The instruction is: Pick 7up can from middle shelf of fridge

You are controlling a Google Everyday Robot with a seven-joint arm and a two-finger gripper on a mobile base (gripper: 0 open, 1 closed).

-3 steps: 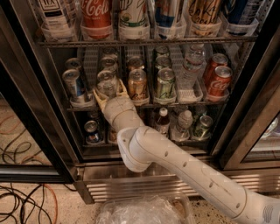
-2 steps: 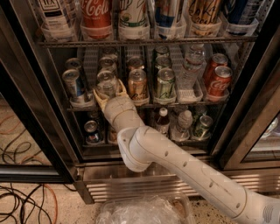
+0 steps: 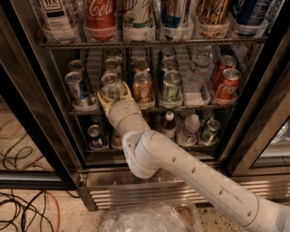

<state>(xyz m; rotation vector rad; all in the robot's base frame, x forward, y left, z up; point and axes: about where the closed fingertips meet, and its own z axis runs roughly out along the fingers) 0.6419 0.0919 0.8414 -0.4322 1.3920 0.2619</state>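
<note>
The gripper point(image 3: 113, 94) is at the middle shelf point(image 3: 195, 108) (front row), jaws clamping the 7up can point(image 3: 111, 85). The side grip likely keeps it upright.

The fridge point(image 3: 104, 179) showed three wire racks. The top rack point(image 3: 181, 41) carried six tall drinks along its front, one of them a red Coca-Cola can point(image 3: 100, 13). The middle shelf point(image 3: 195, 108) had six lanes: five of short cans and one with a single clear bottle point(image 3: 199, 63). Its front row counted five cans: one blue can point(image 3: 78, 88), one 7up can point(image 3: 111, 85), one gold-orange can point(image 3: 143, 88), one green can point(image 3: 172, 86) and one red can point(image 3: 228, 84), with a second red can point(image 3: 223, 65) behind. One arm point(image 3: 195, 176) reached in, and its one gripper point(image 3: 113, 94) sat at the 7up can.
</note>
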